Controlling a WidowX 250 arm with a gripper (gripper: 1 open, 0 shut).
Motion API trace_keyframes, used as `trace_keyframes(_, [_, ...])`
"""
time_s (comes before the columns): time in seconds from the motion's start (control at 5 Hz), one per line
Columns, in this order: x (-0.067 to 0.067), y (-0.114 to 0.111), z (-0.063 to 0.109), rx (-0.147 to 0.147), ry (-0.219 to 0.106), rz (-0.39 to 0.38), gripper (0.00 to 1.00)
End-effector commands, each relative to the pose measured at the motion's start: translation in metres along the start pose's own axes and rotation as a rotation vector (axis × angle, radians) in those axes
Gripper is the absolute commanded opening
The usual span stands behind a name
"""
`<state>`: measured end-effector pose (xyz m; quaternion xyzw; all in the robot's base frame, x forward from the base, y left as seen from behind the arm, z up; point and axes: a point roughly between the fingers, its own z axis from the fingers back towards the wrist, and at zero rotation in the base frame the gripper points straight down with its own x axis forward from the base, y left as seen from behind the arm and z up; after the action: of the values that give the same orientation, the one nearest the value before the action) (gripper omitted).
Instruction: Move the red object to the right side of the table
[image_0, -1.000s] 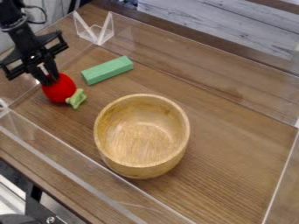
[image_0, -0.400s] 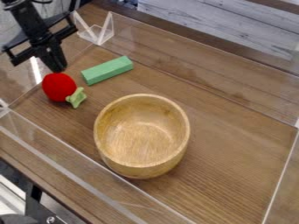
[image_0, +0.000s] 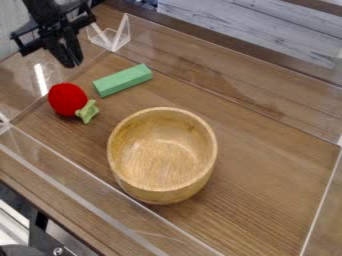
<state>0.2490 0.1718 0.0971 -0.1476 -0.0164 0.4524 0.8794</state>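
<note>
The red ball-like toy (image_0: 67, 98) sits on the left part of the wood-grain surface (image_0: 267, 120), with a small light-green leafy piece (image_0: 88, 112) on its right side, toward the near edge. Just beside it, to the right and a little farther back, lies a flat green block (image_0: 124, 80), set at a slant. A large round wooden bowl (image_0: 162, 155) stands to the right of the toy and nearer, near the middle of the surface, apart from both; its inside shows no contents.

The dark end effector (image_0: 56, 58) hangs at the far left, beyond the red toy and apart from it, with its fingers closed and nothing between them. The black arm reaches in from the far left corner. A clear pointed piece (image_0: 112, 34) is at the far left, between the end effector and the green block's far side. Clear low walls (image_0: 30, 125) border the surface on the left.
</note>
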Motion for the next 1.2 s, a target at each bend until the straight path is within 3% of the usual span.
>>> trace_keyframes(0.0, [0.017,0.002,0.018,-0.001,-0.045,-0.079,0.0])
trace_keyframes(0.2, [0.03,0.007,0.018,0.004,-0.048,-0.07,0.0])
trace_keyframes(0.4, [0.041,0.015,0.012,0.015,-0.055,-0.06,1.0])
trace_keyframes(0.6, [0.04,0.002,0.009,0.017,-0.033,-0.11,0.0])
trace_keyframes(0.8, [0.039,-0.009,0.004,0.023,-0.013,-0.159,0.0])
trace_keyframes(1.0, [0.044,-0.002,0.0,0.027,-0.036,-0.077,1.0])
